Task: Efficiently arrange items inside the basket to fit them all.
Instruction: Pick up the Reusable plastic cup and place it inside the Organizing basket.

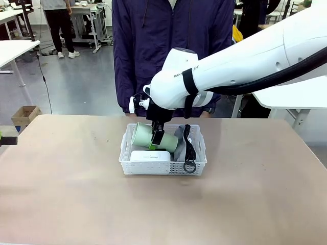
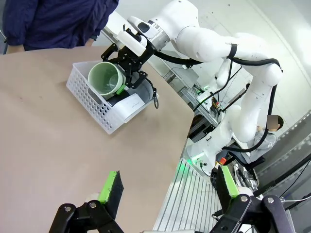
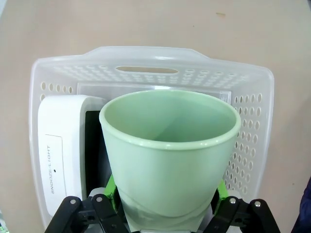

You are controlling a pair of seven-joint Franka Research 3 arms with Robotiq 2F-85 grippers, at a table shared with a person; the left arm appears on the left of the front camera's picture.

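Pale green cup (image 3: 170,150) is between the open fingers of my right gripper (image 1: 156,139), tipped on its side in the white basket (image 1: 134,164). White box (image 1: 150,155) and grey pouch (image 1: 182,139) sit inside. My left gripper (image 2: 167,191) hangs spread wide, holding nothing, well off from it.

Bright even light, soft shadows, sharp

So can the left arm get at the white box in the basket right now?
Probably not. The right gripper is open around the pale green cup in the basket, right beside the white box; the open left gripper is far off.
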